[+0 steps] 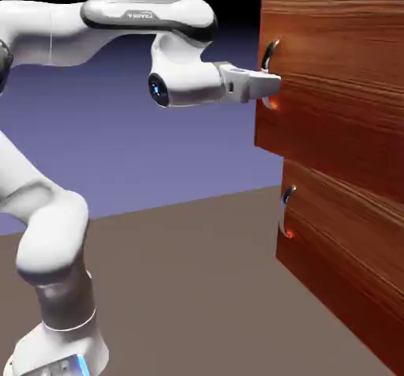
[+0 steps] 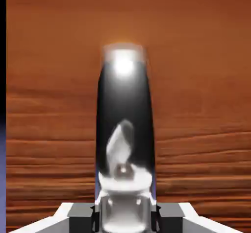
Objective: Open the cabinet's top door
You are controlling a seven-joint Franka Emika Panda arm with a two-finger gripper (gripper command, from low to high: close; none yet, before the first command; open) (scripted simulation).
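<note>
A plain blue-violet backdrop (image 1: 197, 157), darkening to black at the top, stands behind a flat brown surface (image 1: 189, 287) in the exterior view. The pincer (image 1: 271, 87) is clenched on the curved silver handle (image 2: 124, 100) of the top door (image 1: 339, 66), and in the hand view the metal runs down between the two small grey fingertips (image 2: 81, 217), one on either side of it. The handle's upper part shows dark and glossy, with a bright white glint near its top end and pale reflections lower down. Around it spreads the reddish-brown wood grain of the door, with a narrow strip of black and blue-violet along the hand view's left edge. From the pincer, the white arm (image 1: 147, 19) goes back toward the exterior view's left, bends, and comes down to its base (image 1: 59, 351), where a blue light shows in the lower left. The top door is the upper front panel of the cabinet (image 1: 387, 194), at the exterior view's right; its edge reaches farther left there than that of the lower panel (image 1: 339, 244). The lower panel has its own curved handle (image 1: 286, 210), below the pincer and well apart from it
</note>
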